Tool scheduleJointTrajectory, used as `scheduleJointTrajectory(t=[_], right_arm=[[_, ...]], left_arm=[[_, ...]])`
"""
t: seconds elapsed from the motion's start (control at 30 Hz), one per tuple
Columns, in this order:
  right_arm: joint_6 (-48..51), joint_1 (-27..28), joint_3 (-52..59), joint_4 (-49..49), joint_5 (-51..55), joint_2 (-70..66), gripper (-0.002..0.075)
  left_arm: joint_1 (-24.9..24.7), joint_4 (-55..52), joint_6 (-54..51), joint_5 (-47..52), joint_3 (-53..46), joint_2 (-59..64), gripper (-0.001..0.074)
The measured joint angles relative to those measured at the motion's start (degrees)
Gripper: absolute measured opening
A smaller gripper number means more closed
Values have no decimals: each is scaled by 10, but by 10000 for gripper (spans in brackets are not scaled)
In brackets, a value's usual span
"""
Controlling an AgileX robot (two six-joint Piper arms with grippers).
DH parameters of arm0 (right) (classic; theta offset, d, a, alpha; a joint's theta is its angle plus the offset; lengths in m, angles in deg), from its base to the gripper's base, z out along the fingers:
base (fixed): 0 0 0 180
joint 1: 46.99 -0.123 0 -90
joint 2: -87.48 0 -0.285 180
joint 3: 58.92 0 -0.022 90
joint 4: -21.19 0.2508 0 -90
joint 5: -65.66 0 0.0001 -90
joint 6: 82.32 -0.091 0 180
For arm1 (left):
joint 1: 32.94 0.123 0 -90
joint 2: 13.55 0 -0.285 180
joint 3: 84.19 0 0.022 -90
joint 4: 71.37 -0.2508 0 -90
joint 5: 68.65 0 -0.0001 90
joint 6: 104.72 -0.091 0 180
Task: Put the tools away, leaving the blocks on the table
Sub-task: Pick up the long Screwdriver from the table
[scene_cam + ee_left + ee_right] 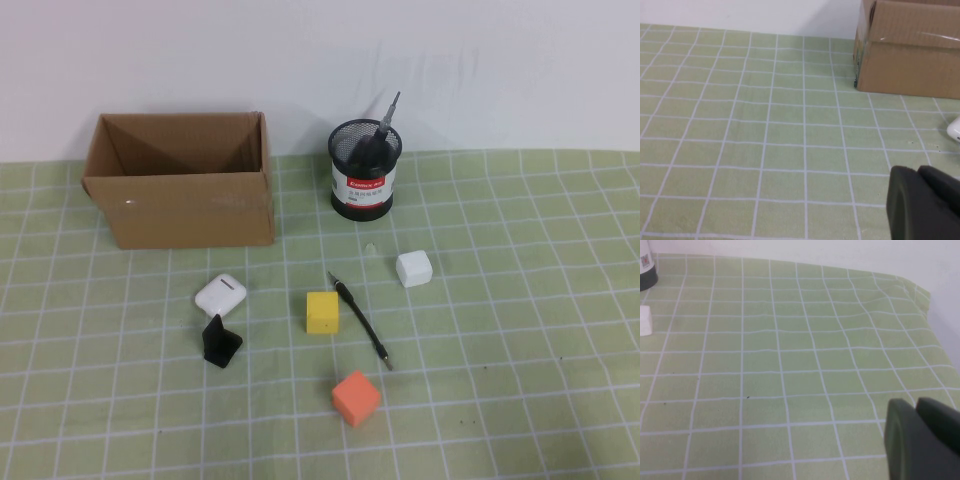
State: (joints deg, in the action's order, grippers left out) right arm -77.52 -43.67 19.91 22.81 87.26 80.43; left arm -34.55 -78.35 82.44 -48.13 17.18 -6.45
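Note:
A thin black pen-like driver [360,320] lies on the green grid table [520,400] between the yellow block [322,311] and the white block [414,269]. The orange block [356,397] sits nearer the front. A screwdriver [381,124] stands tip-up in the black mesh cup [364,170]. The blue-handled pliers are not visible. Neither arm shows in the high view. My left gripper [920,173] is shut and empty at the table's front, well away from the cardboard box [910,55]. My right gripper [916,406] is shut and empty over the mat at the table's right side.
An open cardboard box [180,180] stands at the back left. A white earbud case [221,293] and a small black angular piece [220,342] lie in front of it. The right wrist view shows the white block [644,320] and the cup [646,270] at its edge.

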Motion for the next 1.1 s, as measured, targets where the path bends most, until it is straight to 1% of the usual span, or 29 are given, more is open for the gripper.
scheduleJointTrajectory(t=[0.4, 0.53, 0.7, 0.83, 0.9, 0.97, 1.1], right_arm=[[0, 0, 0, 4, -8, 0, -9], [-1, 0, 1, 79, -52, 0, -9], [-5, 0, 1, 244, -128, 0, -9], [-1, 0, 1, 306, -168, 0, -9], [-1, 0, -4, 328, -150, 0, -9], [-1, 0, -28, 337, -108, -11, -8], [0, 0, -128, 316, -2, -120, -8]], left_arm=[[0, -1, 0, 1, 0, 0, -3], [0, -1, 0, 1, 0, 0, -3], [0, -1, 0, 1, 0, 0, -3], [0, -1, 0, 1, 0, 0, -3], [0, -1, 0, 1, 0, 0, -3], [0, -1, 0, 1, 0, 0, -3], [0, -1, 0, 2, 0, 0, -3]])
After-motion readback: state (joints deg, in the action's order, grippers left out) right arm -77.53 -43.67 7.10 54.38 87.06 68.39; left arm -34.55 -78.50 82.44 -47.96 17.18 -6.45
